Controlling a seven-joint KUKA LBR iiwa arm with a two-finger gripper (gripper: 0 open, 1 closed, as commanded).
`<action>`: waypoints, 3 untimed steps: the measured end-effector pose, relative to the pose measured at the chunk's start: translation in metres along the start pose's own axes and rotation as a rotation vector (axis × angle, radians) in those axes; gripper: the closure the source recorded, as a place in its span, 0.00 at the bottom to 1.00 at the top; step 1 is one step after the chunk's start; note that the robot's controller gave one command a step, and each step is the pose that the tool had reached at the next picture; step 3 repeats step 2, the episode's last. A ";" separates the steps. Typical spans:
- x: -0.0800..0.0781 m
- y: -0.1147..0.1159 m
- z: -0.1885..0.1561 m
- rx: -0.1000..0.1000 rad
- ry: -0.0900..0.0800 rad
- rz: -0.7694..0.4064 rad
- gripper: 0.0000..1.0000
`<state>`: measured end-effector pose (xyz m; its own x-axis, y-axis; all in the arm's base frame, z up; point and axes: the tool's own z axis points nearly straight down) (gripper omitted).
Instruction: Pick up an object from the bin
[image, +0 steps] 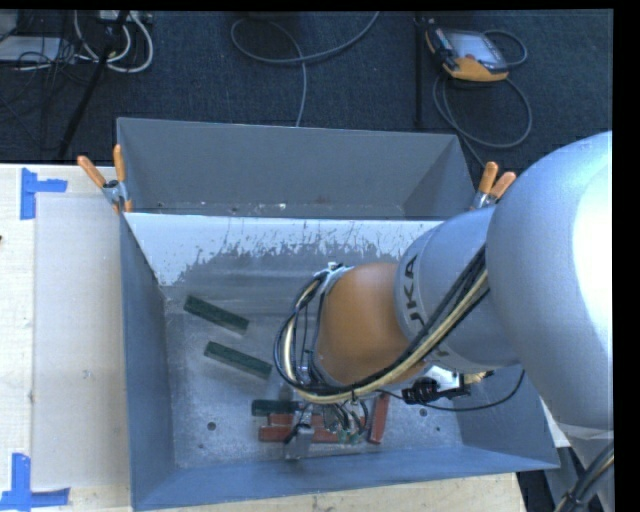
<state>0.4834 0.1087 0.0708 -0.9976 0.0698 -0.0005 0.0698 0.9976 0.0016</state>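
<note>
My gripper (299, 440) is low in the bin's front middle, mostly hidden under the arm's orange cover. It sits down among a small cluster of pieces. A reddish-brown block (271, 433) lies just to its left, with a short dark green piece (267, 407) above that. Another reddish-brown block (378, 418) stands on end to its right. Small green and red bits (333, 430) lie right beside the gripper. Whether anything is gripped cannot be made out.
Two dark green flat bars lie on the bin floor to the left, one (216, 314) farther back and one (238, 360) nearer the gripper. The arm and its cables cover the bin's right half.
</note>
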 end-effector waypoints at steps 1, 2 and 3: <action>-0.031 0.004 -0.126 -0.001 -0.007 -0.003 1.00; -0.056 -0.017 -0.267 0.001 -0.008 -0.230 1.00; -0.056 -0.017 -0.267 0.001 -0.008 -0.230 1.00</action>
